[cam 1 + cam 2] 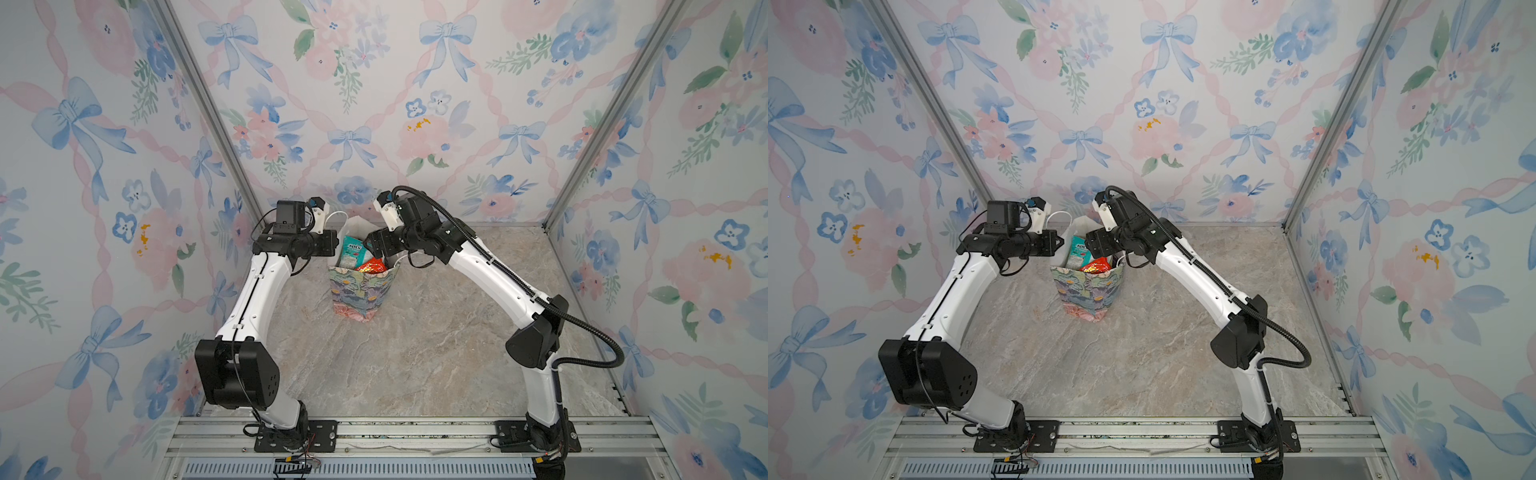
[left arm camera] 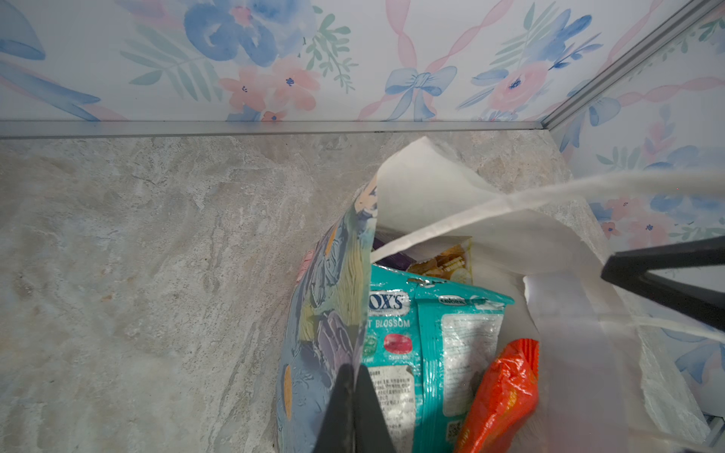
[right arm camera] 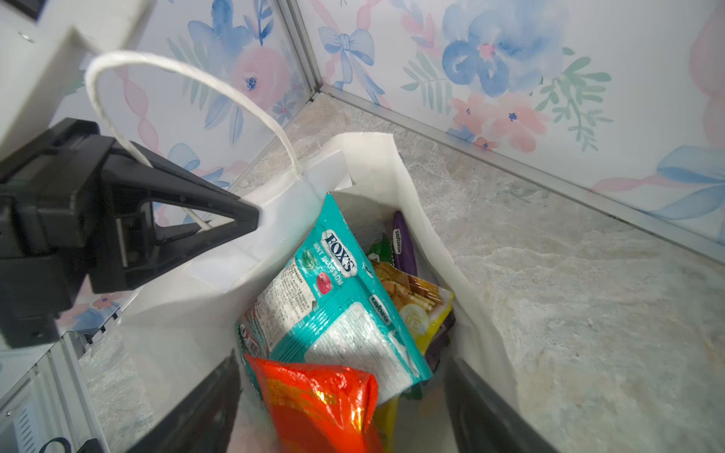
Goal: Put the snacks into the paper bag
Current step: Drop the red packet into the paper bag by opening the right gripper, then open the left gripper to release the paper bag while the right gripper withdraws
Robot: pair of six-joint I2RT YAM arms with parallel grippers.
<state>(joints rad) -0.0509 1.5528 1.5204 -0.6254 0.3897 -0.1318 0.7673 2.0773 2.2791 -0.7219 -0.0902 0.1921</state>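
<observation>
The flowered paper bag [image 1: 359,293] [image 1: 1088,291] stands upright at the back of the table, its white inside showing. My left gripper [image 2: 355,370] is shut on the bag's left wall at the rim [image 2: 363,274]; in the right wrist view it [image 3: 251,215] pinches that wall below the cord handle [image 3: 176,74]. Inside the bag stand the snacks: a teal FOX'S packet [image 3: 333,298] [image 1: 351,251], a red-orange packet [image 3: 321,400] [image 1: 372,266], a yellow one [image 3: 419,306] and a purple one [image 3: 402,243]. My right gripper [image 3: 343,359] [image 1: 372,249] hangs open over the bag's mouth, its fingers either side of the red-orange packet without touching it.
The marble tabletop [image 1: 415,353] spreads in front of the bag. Flowered walls close the back and both sides, and the back wall's metal rail [image 2: 274,127] runs just behind the bag. An aluminium rail [image 1: 415,432] carries both arm bases at the front.
</observation>
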